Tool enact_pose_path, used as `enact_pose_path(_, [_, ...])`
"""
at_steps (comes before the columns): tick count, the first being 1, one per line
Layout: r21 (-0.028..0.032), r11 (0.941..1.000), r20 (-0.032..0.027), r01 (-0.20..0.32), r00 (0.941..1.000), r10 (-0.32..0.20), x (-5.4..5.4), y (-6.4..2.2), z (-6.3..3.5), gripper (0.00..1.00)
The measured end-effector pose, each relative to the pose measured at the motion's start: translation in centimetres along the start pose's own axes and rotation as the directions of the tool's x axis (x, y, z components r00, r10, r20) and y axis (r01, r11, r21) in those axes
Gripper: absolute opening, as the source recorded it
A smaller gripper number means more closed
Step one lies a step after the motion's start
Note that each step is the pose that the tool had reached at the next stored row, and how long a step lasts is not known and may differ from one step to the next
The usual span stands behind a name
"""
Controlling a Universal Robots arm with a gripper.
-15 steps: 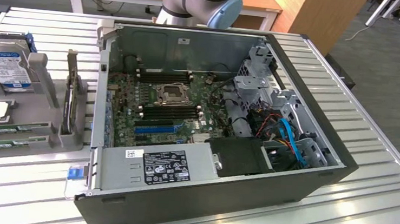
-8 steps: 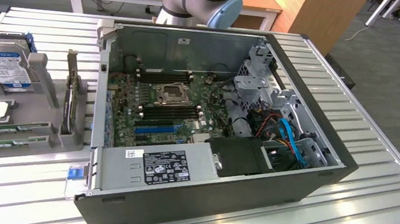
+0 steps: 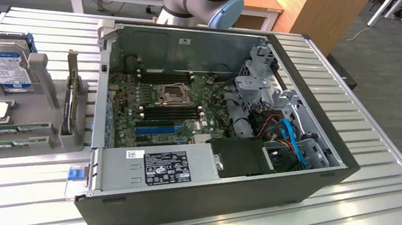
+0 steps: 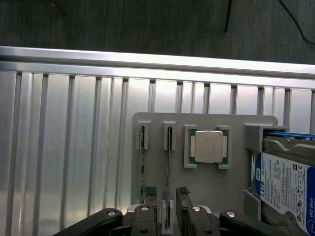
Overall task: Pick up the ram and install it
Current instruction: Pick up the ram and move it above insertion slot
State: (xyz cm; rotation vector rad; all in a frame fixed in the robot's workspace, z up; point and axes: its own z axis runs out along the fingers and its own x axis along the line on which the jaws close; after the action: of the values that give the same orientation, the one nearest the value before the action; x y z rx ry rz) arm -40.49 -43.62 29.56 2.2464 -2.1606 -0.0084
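Step in hand, as I judge it: the pick, at the approach stage. Nothing is lifted and the install is not begun.

Jaws stand apart and empty, poised over the grey holder (image 4: 206, 120) on the slatted desk (image 4: 69, 147). Ribbed pads (image 4: 149, 191) sit one to each side of the line of the ram (image 4: 169, 162), which runs between them. A gap seems to show on both sides, though contact cannot be ruled out.

Ram: a thin green stick standing on its long edge in a narrow slot of the holder. The wrist view has it edge-on, so the chips cannot be made out. A second stick (image 4: 142, 162) stands in the parallel slot just beside it. On its other side a processor (image 4: 209, 146) lies flat in a pocket, and beyond that is a hard drive (image 4: 288, 184).

In the exterior view the ram (image 3: 10, 127) reads as a green strip in the holder. It lies to the exterior view's left of the open computer case (image 3: 215, 201), well apart from the black memory slots (image 3: 168, 112).

Next move calls for (judgement):
- jaws centred on the stick and square to it, so the pads meet its flat faces, not the holder's posts or the neighbouring stick;
- a straight pull out of the slot, since skew could bind it;
- a modest clamp, as the board looks thin, stiff and light.
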Motion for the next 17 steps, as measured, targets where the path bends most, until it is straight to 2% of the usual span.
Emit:
enact_pose_path(9, [0.0008,1.0000,0.0000,0.001,1.0000,-0.001,0.00,0.01,0.01,0.29])
enact_pose_path(14, [0.0059,1.0000,0.0103,0.001,0.9999,-0.001,-0.01,0.00,0.43,0.29])
enact_pose_path(17, [0.0064,1.0000,0.0122,0.001,0.9999,-0.001,-0.01,0.00,0.73,0.29])
